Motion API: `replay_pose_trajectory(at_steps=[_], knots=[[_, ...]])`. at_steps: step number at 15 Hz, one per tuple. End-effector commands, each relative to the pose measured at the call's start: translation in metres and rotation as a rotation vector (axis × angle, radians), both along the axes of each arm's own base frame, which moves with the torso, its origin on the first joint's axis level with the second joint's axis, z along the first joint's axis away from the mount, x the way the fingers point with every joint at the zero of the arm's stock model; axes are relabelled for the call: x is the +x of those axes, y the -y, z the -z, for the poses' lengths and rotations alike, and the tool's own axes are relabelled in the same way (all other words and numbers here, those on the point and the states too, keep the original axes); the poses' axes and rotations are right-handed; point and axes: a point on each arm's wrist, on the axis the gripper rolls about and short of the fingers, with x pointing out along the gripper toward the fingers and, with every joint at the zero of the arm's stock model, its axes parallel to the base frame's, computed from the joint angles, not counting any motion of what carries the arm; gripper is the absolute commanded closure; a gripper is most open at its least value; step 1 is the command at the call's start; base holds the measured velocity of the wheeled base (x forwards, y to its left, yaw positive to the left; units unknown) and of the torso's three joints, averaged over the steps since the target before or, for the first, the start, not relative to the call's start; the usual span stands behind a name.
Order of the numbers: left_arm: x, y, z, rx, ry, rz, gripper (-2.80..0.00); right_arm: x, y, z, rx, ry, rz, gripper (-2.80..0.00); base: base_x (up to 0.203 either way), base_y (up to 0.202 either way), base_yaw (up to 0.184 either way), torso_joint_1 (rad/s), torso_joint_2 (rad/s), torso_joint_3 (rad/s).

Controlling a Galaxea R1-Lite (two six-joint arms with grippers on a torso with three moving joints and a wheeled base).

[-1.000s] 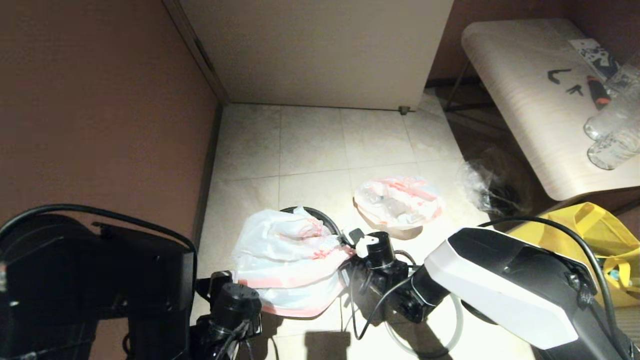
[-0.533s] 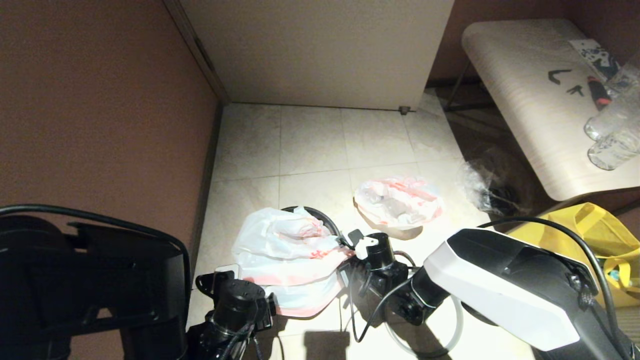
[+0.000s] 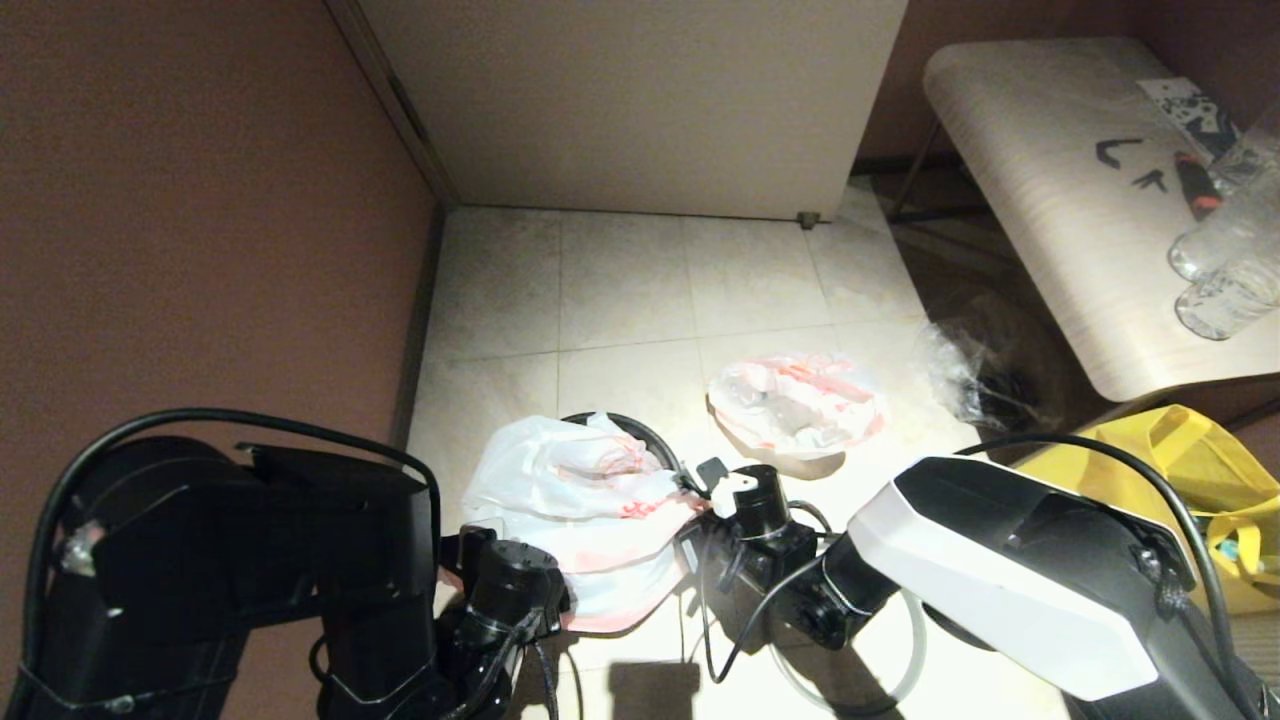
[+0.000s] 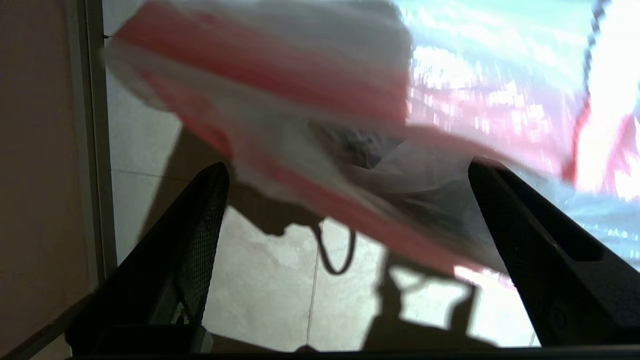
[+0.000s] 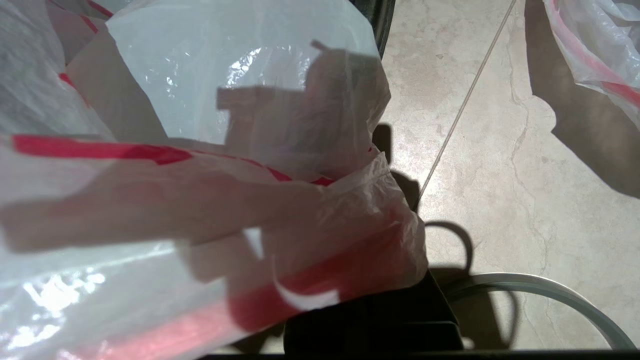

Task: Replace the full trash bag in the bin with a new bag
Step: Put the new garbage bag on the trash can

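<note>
Two tools flanked the new bag [image 3: 585,520], draped over the bin [image 3: 640,432]. Its pink edge hung just ahead of the wide-open left tool [image 4: 345,200], nearer the loose side. The right tool [image 3: 712,492] pinched the other side shut.

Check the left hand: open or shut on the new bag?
Open. In the left wrist view the left hand has its fingers spread wide, the new bag's edge loose between them.
</note>
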Motion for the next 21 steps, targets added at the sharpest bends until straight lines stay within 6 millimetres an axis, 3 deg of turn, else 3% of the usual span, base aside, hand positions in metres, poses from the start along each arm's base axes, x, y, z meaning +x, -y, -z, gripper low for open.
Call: replay_pose_trajectory(at_steps=[1,7,10,20,21], knots=[[0.019,-0.009,0.0,-0.016,0.021,-0.06,-2.8,0.0,0.0,0.0,0.001,0.002,0.0,0.0,0.0,0.0,0.0,0.0,0.0,0.0],[0.028,-0.014,-0.011,-0.057,0.057,-0.074,-2.8,-0.001,-0.001,0.001,-0.001,0.002,-0.005,0.0,0.0,0.0,0.0,0.0,0.0,0.0],[0.043,-0.01,-0.015,-0.066,0.082,-0.078,-2.8,-0.001,-0.001,0.001,-0.001,0.002,-0.005,0.0,0.0,0.0,0.0,0.0,0.0,0.0],[0.072,-0.022,-0.005,-0.198,-0.014,0.016,-2.8,0.001,0.0,-0.005,0.005,0.016,-0.006,0.0,0.0,0.0,0.0,0.0,0.0,0.0],[0.074,-0.022,-0.004,-0.197,-0.013,0.017,-2.55,0.001,0.0,-0.006,0.002,0.02,-0.007,0.0,0.0,0.0,0.0,0.0,0.0,0.0]])
